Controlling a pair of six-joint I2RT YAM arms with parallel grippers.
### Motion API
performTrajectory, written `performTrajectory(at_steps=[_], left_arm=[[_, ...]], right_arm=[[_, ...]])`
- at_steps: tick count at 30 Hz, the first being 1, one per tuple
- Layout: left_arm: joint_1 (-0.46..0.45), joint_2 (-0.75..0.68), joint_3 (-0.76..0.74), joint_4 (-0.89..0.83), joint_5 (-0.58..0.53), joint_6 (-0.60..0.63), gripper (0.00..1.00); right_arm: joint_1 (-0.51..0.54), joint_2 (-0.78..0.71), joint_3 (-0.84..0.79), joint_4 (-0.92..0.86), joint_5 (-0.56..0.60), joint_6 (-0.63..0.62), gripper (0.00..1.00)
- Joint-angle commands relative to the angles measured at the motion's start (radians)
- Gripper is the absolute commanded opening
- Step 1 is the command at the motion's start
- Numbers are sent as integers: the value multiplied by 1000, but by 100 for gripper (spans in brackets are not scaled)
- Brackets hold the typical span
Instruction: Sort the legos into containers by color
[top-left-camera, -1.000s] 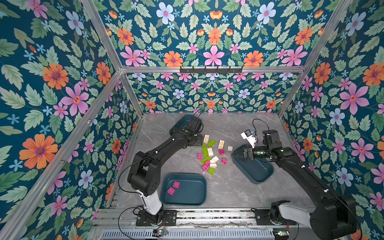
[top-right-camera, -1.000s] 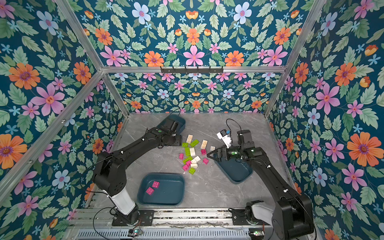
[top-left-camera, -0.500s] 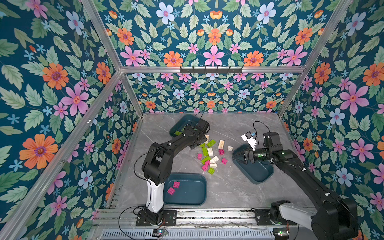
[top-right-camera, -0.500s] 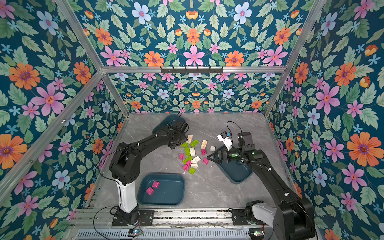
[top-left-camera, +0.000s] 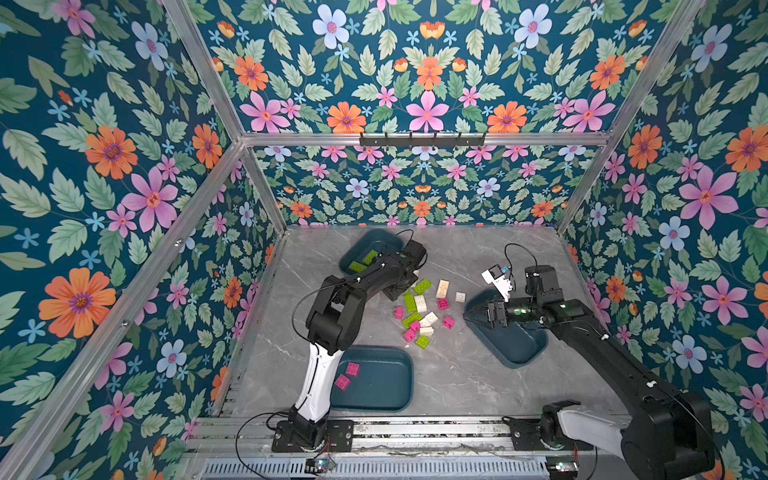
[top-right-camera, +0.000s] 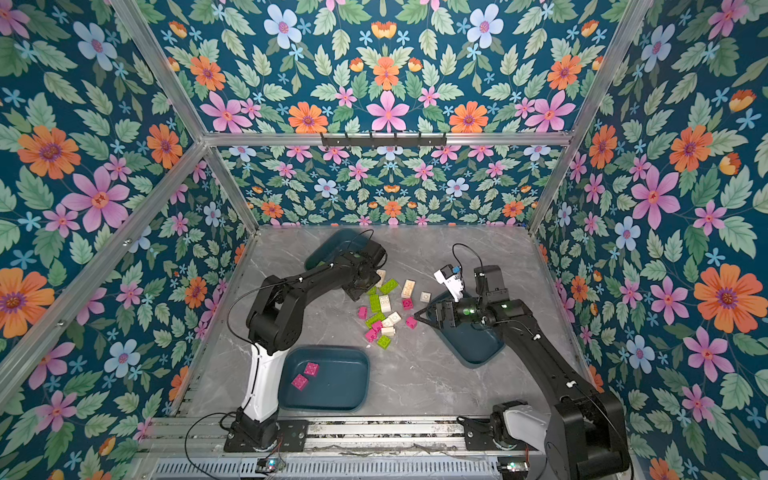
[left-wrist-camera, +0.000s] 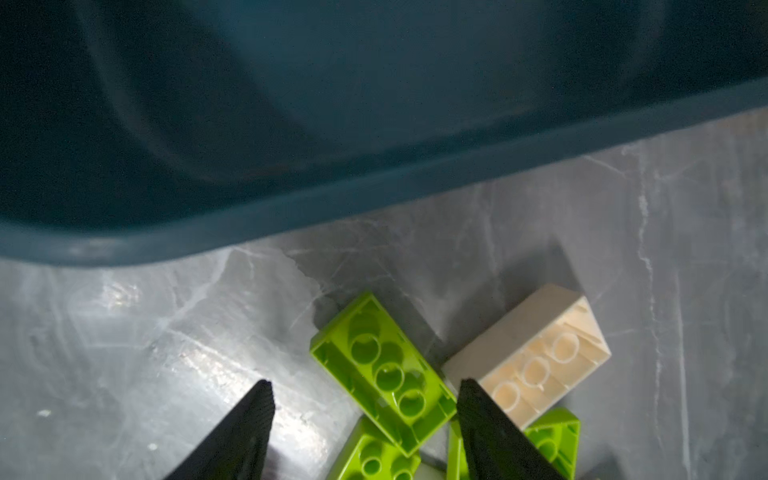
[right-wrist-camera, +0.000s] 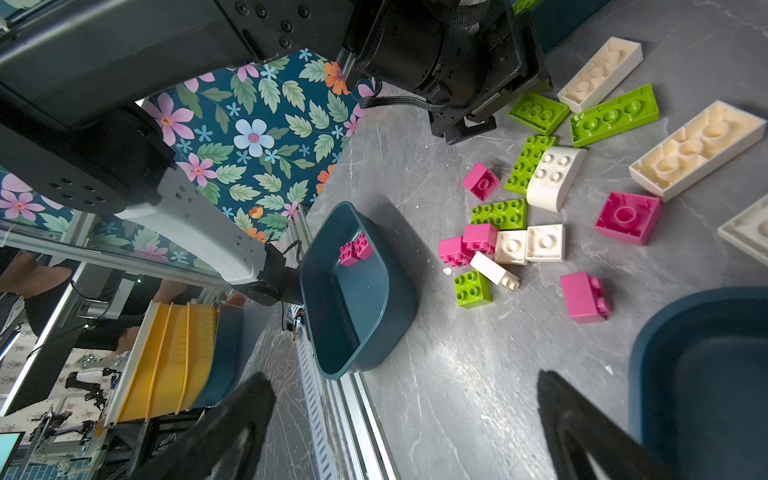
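Between left tool's (left-wrist-camera: 365, 382) jaws lies a green lego (left-wrist-camera: 384, 374).

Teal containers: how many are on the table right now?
3: back container behind the left arm, with green legos; front container with two pink legos; right container under the right arm, partly hidden.

I read no text, label, brand, number or sign in any of the views. Nothing legible stood on the legos (right-wrist-camera: 498, 214) or on the containers (right-wrist-camera: 399, 311).
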Motion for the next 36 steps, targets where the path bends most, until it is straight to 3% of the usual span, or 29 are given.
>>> performTrajectory(at_steps=[1,17,31,36], left_arm=[[2,30,34,-53,-25,-52,71],[9,132,140,-159,-33,-78,64],[3,111,100,-226,3,-27,53],[3,108,99,-222,13,-18,58]], right_arm=[[1,9,2,12,-8,-15,99],[1,37,17,9,-18,-27,99],[2,39,8,26,-26,-19,99],[0,27,10,15,-24,-27,99]])
